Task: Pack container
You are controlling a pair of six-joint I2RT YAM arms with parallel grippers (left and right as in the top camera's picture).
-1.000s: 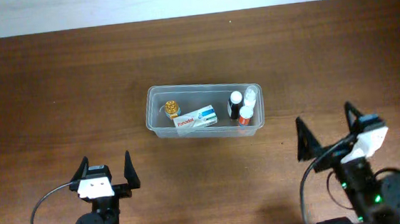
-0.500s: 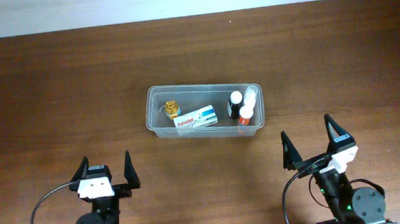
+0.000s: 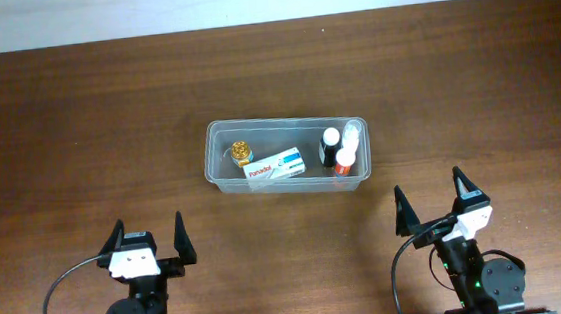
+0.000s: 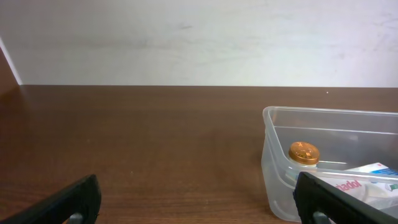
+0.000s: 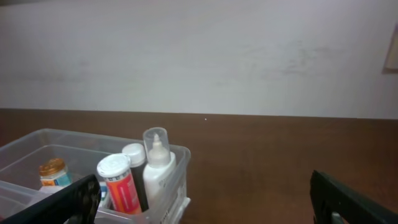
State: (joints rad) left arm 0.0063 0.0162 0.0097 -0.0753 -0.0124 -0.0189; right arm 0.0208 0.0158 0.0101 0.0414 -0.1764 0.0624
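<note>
The clear container (image 3: 210,158) stands at the table's middle. Inside lie a gold-capped jar (image 3: 241,152) and a white box (image 3: 273,167) on its left side. A dark bottle (image 3: 331,146), an orange tube (image 3: 343,163) and a white bottle (image 3: 353,133) stand at its right end. My left gripper (image 3: 148,231) is open near the front edge, left of the container (image 4: 273,163), nothing between its fingers. My right gripper (image 3: 429,199) is open at the front right, also empty, facing the container's (image 5: 178,180) right end with the orange tube (image 5: 122,188) and white bottle (image 5: 157,169) in view.
Brown wooden table (image 3: 77,123) all round the container. A pale wall (image 4: 199,37) runs along the table's far edge. Black cables (image 3: 65,289) loop beside each arm's base at the front.
The right arm has pulled back toward the front edge and shifted left, its gripper staying open. The left arm and the container's contents have not moved.
</note>
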